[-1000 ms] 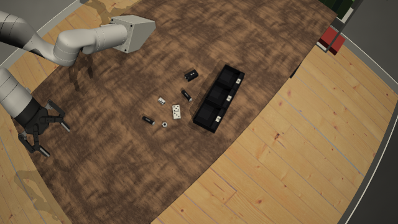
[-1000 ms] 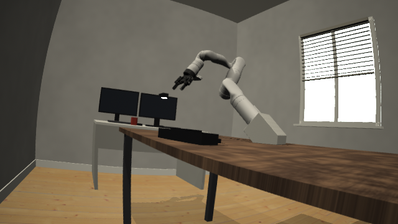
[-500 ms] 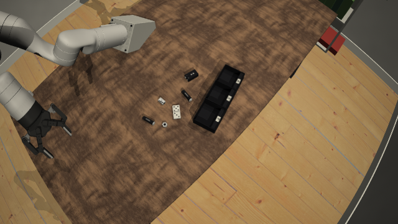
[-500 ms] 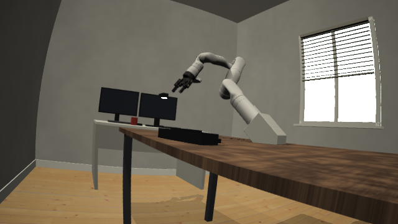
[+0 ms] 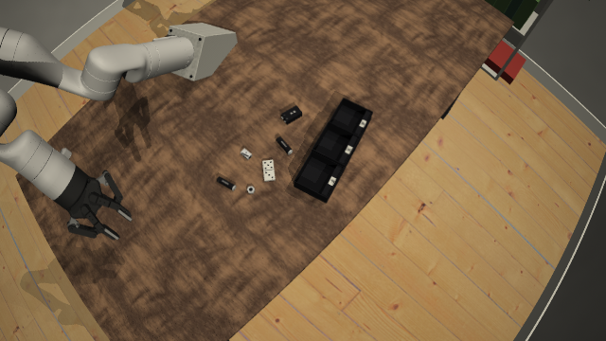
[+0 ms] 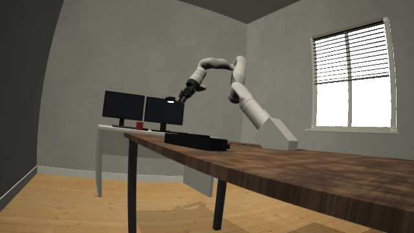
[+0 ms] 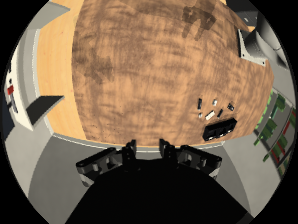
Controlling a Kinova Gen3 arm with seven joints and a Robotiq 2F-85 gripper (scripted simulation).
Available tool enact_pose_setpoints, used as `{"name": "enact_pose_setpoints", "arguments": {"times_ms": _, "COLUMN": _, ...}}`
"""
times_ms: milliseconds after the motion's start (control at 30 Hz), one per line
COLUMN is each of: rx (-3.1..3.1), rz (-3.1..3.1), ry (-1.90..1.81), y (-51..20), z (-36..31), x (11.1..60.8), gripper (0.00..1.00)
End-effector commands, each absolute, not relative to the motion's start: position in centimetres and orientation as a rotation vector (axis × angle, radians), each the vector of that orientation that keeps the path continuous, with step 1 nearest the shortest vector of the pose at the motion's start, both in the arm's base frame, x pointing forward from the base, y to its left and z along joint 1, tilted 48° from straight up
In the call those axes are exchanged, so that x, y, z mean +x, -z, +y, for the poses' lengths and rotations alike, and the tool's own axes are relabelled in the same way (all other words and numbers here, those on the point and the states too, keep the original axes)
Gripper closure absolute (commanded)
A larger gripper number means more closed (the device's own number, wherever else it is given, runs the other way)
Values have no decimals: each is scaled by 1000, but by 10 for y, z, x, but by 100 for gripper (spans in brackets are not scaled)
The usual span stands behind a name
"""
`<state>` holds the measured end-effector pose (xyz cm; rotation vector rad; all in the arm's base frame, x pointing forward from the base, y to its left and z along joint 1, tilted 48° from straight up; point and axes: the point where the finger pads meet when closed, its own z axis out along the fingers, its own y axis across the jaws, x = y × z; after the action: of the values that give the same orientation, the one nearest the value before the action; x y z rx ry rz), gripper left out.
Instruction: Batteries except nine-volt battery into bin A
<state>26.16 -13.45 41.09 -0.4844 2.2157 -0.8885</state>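
Observation:
My gripper (image 5: 118,224) hangs high over the table's left end, far from all the objects. Its fingers stand partly apart with nothing between them; it also shows in the exterior view (image 6: 181,98) and the wrist view (image 7: 147,152). A black row of three bins (image 5: 333,149) with small white tags lies right of centre; I cannot read the letters. Two black cylindrical batteries (image 5: 284,145) (image 5: 225,183) lie left of the bins. A black nine-volt battery (image 5: 291,115) lies further back. A short silver cylinder (image 5: 245,153) lies between them.
A white domino (image 5: 269,170) and a small metal nut (image 5: 250,189) lie among the batteries. The arm's grey base (image 5: 204,44) stands at the table's back left. In the wrist view the objects are tiny, far to the right (image 7: 214,112).

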Motion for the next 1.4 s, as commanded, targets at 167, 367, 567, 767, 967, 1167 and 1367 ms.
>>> {"name": "enact_pose_setpoints", "arguments": {"times_ms": 167, "rx": -446, "rz": 2352, "ry": 759, "y": -385, "z": -111, "x": 292, "gripper": 91}}
{"name": "enact_pose_setpoints", "arguments": {"times_ms": 367, "rx": -411, "rz": 2436, "ry": 698, "y": -365, "z": -91, "x": 310, "gripper": 91}}
{"name": "enact_pose_setpoints", "arguments": {"times_ms": 567, "rx": -394, "rz": 2490, "ry": 680, "y": -347, "z": -71, "x": 326, "gripper": 91}}
{"name": "enact_pose_setpoints", "arguments": {"times_ms": 767, "rx": -368, "rz": 2547, "ry": 663, "y": -328, "z": -50, "x": 337, "gripper": 91}}
{"name": "enact_pose_setpoints", "arguments": {"times_ms": 967, "rx": -340, "rz": 2599, "ry": 660, "y": -311, "z": -30, "x": 344, "gripper": 91}}
{"name": "enact_pose_setpoints", "arguments": {"times_ms": 1167, "rx": -317, "rz": 2644, "ry": 669, "y": -294, "z": -9, "x": 350, "gripper": 91}}
{"name": "enact_pose_setpoints", "arguments": {"times_ms": 1367, "rx": -286, "rz": 2683, "ry": 693, "y": -277, "z": 11, "x": 353, "gripper": 91}}
